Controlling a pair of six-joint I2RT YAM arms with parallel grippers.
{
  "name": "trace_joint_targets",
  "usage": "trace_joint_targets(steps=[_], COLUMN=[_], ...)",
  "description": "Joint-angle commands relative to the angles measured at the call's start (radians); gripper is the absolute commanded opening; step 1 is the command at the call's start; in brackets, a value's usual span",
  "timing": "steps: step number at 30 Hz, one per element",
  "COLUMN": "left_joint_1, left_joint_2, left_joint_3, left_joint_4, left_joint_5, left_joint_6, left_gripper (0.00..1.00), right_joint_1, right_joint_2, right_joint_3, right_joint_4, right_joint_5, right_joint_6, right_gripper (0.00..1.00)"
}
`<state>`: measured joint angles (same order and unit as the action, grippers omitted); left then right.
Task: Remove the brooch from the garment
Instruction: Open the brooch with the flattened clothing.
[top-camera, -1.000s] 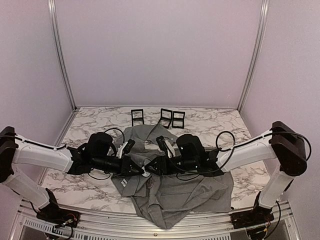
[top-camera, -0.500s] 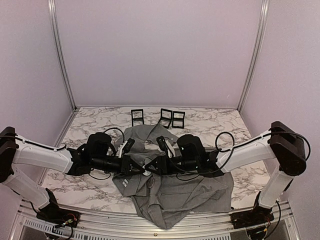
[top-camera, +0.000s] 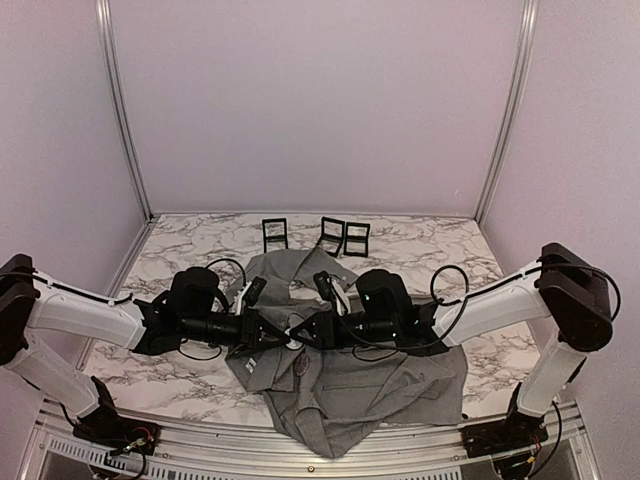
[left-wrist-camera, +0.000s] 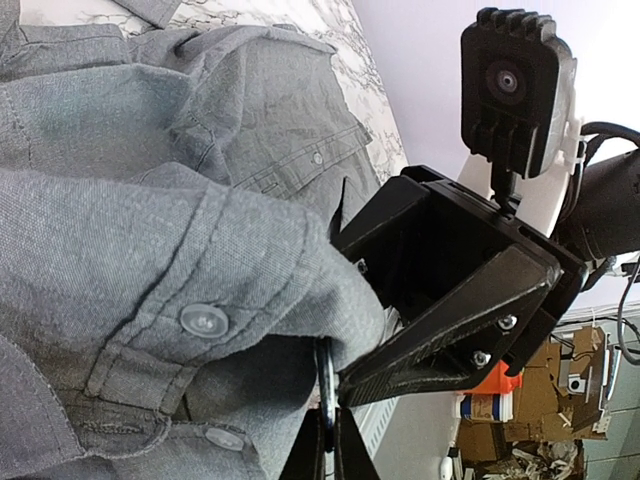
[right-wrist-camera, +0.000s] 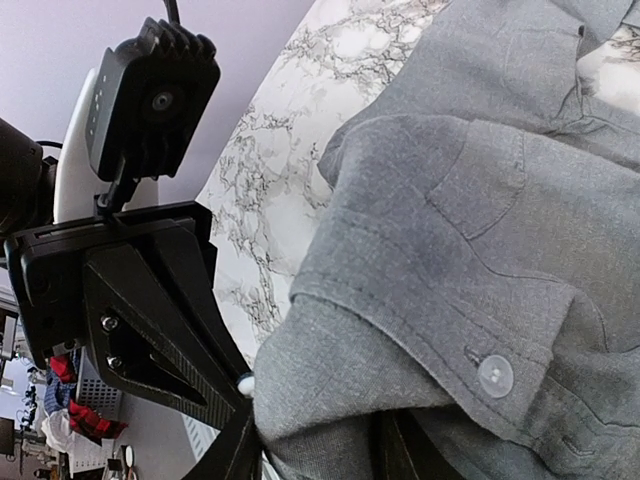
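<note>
Left tool (top-camera: 282, 338) clamped on the brooch's edge and right tool (top-camera: 308, 332) on one garment (top-camera: 400, 375) fold, positions almost unchanged from a second ago.

Left jaws' tips show clear of the shirt fold, pinching the brooch's thin edge. Wrist views' bottom edges chop off their own jaws. Dark spot (top-camera: 303, 366) just nearside of the jaws: too tiny to tell.

Bare marble table (top-camera: 160, 262) left and right of the garment (top-camera: 370, 385); three black frames (top-camera: 343, 238) just behind it.
</note>
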<state>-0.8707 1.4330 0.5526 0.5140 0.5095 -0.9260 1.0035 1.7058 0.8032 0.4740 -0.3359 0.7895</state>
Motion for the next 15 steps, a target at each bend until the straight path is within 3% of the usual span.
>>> trace_joint_targets(steps=[1, 15], left_joint_1=[0.004, 0.014], left_joint_2=[-0.003, -0.013], left_joint_3=[-0.003, -0.023], left_joint_4=[0.123, 0.169], left_joint_5=[0.022, 0.028], left_joint_6=[-0.024, -0.07], left_gripper=[0.0, 0.0], right_joint_1=[-0.007, -0.005], right_joint_2=[0.027, 0.031], right_joint_3=[-0.007, -0.006], right_joint_4=[-0.025, -0.039], right_joint_5=[0.005, 0.015], right_joint_6=[-0.001, -0.015], right_gripper=[0.36, 0.3])
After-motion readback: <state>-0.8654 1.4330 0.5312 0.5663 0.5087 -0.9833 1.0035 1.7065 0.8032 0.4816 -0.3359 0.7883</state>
